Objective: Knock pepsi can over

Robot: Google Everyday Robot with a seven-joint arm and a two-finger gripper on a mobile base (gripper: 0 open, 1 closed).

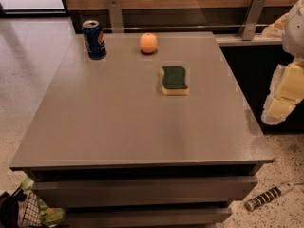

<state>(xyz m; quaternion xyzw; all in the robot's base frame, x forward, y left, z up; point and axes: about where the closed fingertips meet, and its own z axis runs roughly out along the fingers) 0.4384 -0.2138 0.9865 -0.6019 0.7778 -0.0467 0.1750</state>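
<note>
The pepsi can (94, 40) is dark blue with a silver top and a red-white-blue logo. It stands upright at the far left corner of the grey table (118, 127). My gripper (277, 111) hangs at the right edge of the view, on the end of the white and pale-yellow arm (290, 80). It is past the table's right side, far from the can and touching nothing.
An orange (148, 42) sits at the far middle of the table. A green-topped yellow sponge (175, 80) lies right of centre. A wooden wall with metal brackets (115, 14) runs behind. A dark counter (251, 70) stands to the right. A tool (268, 196) lies on the floor.
</note>
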